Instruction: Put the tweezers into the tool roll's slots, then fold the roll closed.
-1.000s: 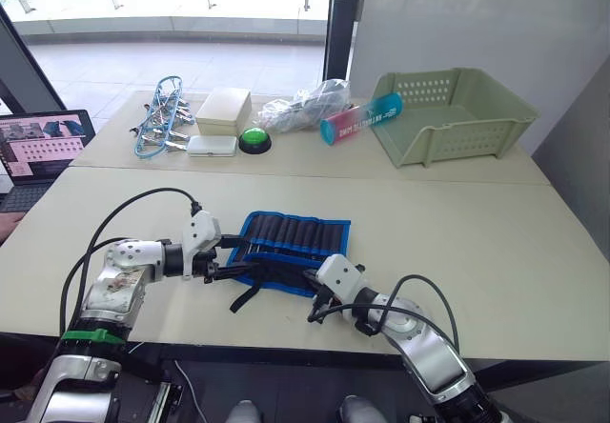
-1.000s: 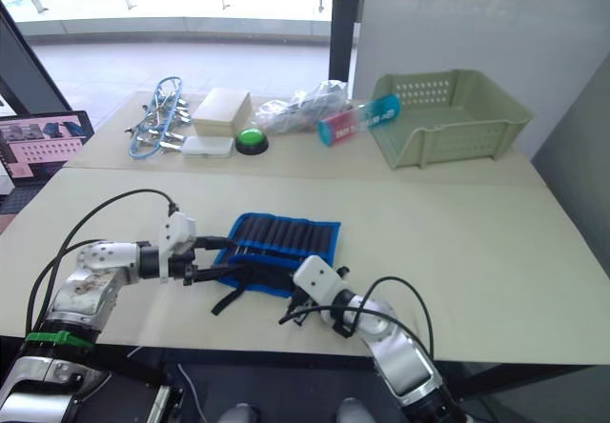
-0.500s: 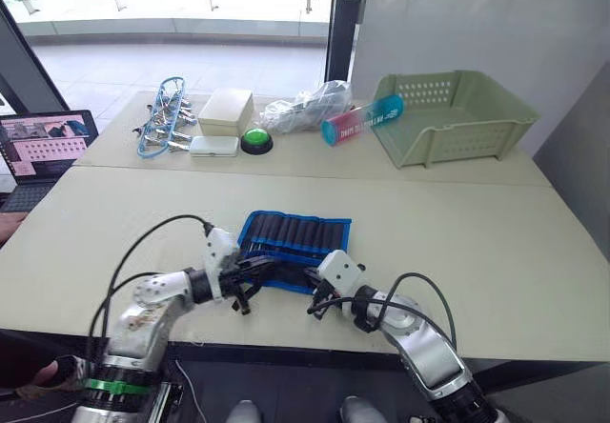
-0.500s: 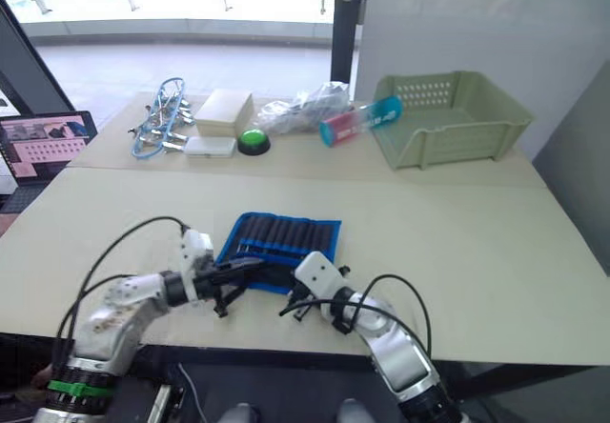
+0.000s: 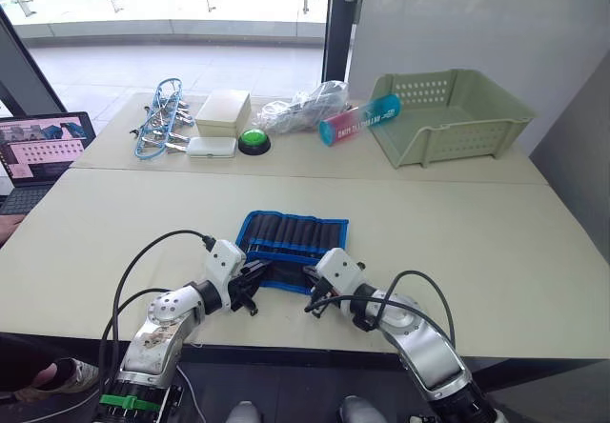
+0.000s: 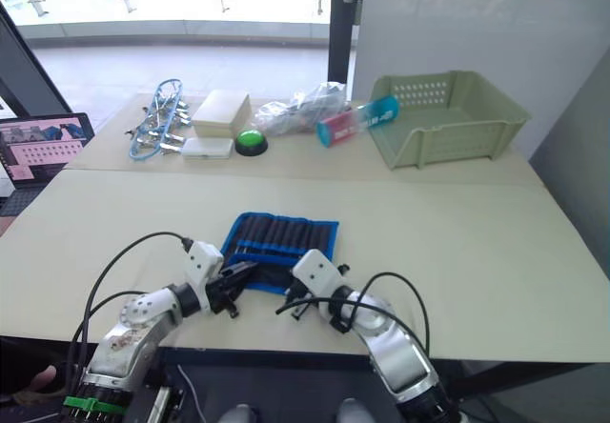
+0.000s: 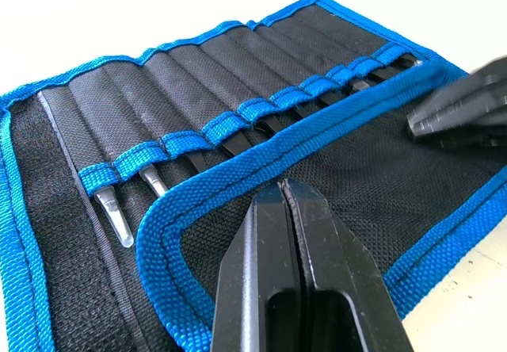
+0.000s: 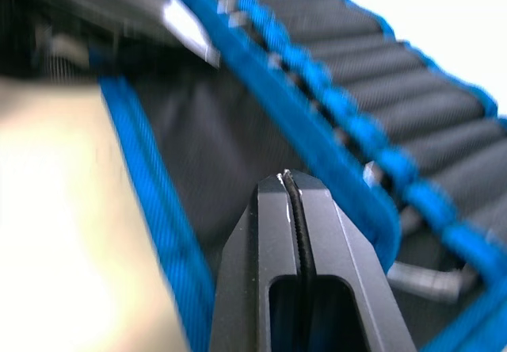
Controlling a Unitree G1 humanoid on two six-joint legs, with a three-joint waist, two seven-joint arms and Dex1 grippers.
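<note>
Both sets of jaws are pressed together with nothing between them: the left gripper [image 7: 287,187] and right gripper [image 8: 287,179] rest on the near flap of the tool roll [image 5: 292,250]. That flap is folded up over the lower part of the roll, which lies on the cream table [image 5: 457,232] near its front edge. Beyond, a green basket [image 5: 448,113] sits at the far right. Slots [image 7: 238,74] run across the roll's inner face, and the tweezers [image 7: 115,217] sit in them, tips poking below the blue band.
</note>
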